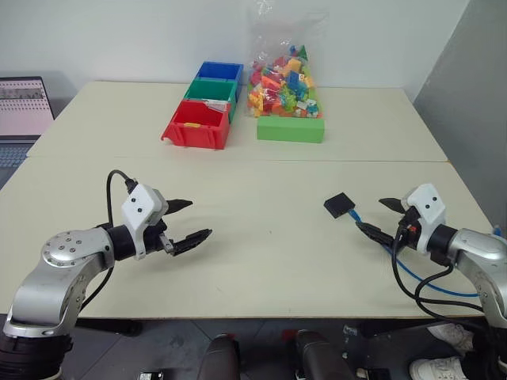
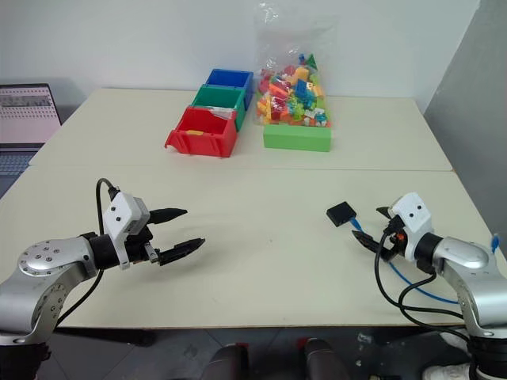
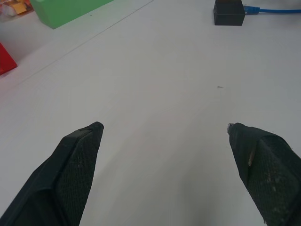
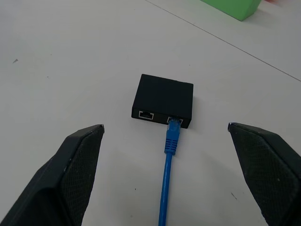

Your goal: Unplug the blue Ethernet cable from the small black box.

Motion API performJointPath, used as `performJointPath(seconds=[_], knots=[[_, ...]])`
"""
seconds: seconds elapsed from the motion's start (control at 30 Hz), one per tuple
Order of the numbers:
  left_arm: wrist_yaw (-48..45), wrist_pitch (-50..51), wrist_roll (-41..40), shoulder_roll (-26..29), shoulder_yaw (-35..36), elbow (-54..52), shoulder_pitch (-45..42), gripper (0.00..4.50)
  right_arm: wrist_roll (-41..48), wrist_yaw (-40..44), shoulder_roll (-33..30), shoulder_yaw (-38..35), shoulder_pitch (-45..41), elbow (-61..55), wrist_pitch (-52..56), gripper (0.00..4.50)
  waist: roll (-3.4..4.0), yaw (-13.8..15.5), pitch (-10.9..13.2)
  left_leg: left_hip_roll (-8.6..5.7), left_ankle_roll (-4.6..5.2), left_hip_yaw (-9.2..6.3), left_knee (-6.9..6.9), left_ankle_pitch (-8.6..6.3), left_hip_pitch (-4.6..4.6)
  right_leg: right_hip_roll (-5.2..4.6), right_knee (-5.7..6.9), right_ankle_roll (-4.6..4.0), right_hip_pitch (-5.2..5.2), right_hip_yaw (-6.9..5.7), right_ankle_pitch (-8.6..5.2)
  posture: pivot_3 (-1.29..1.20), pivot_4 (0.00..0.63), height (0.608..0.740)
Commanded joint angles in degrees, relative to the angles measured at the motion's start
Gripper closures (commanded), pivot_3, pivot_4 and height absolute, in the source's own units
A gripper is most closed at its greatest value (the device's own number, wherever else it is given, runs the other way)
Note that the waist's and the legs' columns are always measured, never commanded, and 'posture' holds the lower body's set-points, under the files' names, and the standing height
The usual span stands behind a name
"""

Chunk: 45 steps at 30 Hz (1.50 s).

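The work surface is a pale table (image 1: 261,237) made of two tops joined along a seam. At its far side stand three open bins in a row, red (image 1: 196,124) nearest, green (image 1: 212,89) behind it and blue (image 1: 219,71) farthest, with a flat green block (image 1: 291,129) just beside them and a clear bag of coloured toy bricks (image 1: 285,79) resting behind and partly on that block. A laptop (image 1: 22,107) sits off the table's far left corner. None of these items lies between the grippers and the task objects; the surface between them is bare. The small black box (image 4: 163,100) lies flat on the table's right half, near the right gripper (image 1: 379,217) and well apart from the left gripper (image 1: 190,219). Its side facing the right gripper carries two ports: one is vacant, and the blue Ethernet cable (image 4: 168,175) is plugged into the other. The cable runs from the box toward the right gripper, passes between its fingers, and loops under the right arm toward the table's right edge. The right gripper's fingers (image 4: 70,174) stand wide apart, hold nothing and touch neither box nor cable. The left gripper hovers above the table's left half with its fingers (image 3: 75,169) likewise spread wide and empty.
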Motion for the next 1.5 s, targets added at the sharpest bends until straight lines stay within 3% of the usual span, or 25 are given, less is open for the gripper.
performJointPath(seconds=[0.03, 0.53, 0.87, 1.1, 1.2, 1.3, 1.5], knots=[[-1.3, -1.0, -1.7, 0.4, 2.0, -2.2, 0.2, 0.00, 0.7, 0.4, -0.8, -2.2, -0.1, -0.4, -1.6, 0.02, 0.00, 0.0, 0.0, 0.00, 0.00, 0.00, 0.00, 0.00, 0.00, 0.00, 0.00, 0.00, 0.00, 0.00, 0.00, 0.00, 0.150, 0.740], [-1.6, -0.3, -1.1, 0.5, 0.3, -2.6, -0.5, 0.00, -0.9, -1.5, -0.5, -0.8, 0.0, 0.1, -1.6, 0.02, 0.00, 0.0, 0.0, 0.00, 0.00, 0.00, 0.00, 0.00, 0.00, 0.00, 0.00, 0.00, 0.00, 0.00, 0.00, 0.00, 0.150, 0.740], [-5.3, 0.6, -6.3, -1.5, -3.3, -8.1, -3.2, 0.00, -6.3, -9.7, 6.5, 4.5, 0.1, 5.5, -2.5, 0.02, 0.00, 0.0, 0.0, -0.01, 0.00, 0.01, 0.01, 0.00, -0.01, 0.00, 0.01, 0.00, 0.00, 0.01, 0.00, 0.00, 0.150, 0.740], [-8.0, -0.1, -5.6, -1.1, -6.9, -8.3, -5.1, 0.00, -9.5, -13.7, 11.6, 7.1, -3.6, 13.2, -5.2, 0.02, -0.01, -0.6, 0.0, 0.02, 0.00, 0.04, 0.03, 0.00, 0.06, 0.03, 0.05, 0.00, 0.02, 0.01, 0.01, 0.00, 0.150, 0.740], [-8.6, -0.7, -5.2, -1.2, -7.6, -7.7, -5.2, 0.00, -9.6, -13.5, 12.3, 7.9, -4.6, 14.0, -5.1, 0.46, -0.01, -0.8, 0.0, 0.02, 0.00, 0.02, 0.03, 0.00, 0.06, 0.04, 0.06, 0.00, 0.03, 0.01, 0.01, 0.00, 0.150, 0.740], [-8.8, -1.6, -4.6, -1.7, -8.0, -7.1, -4.9, 0.00, -9.5, -13.5, 13.1, 8.6, -5.6, 14.3, -4.7, 1.34, -0.01, -0.8, 0.0, 0.02, 0.00, 0.02, 0.03, 0.00, 0.07, 0.04, 0.07, 0.00, 0.03, 0.01, 0.01, 0.00, 0.150, 0.740], [-8.9, -3.2, -3.7, -2.4, -8.7, -6.2, -4.0, 0.00, -10.0, -14.1, 14.0, 8.9, -7.6, 15.7, -3.6, 2.67, -0.01, -0.9, 0.0, 0.01, 0.00, 0.03, 0.04, 0.01, 0.07, 0.04, 0.08, 0.00, 0.03, 0.02, 0.01, 0.00, 0.150, 0.740]])
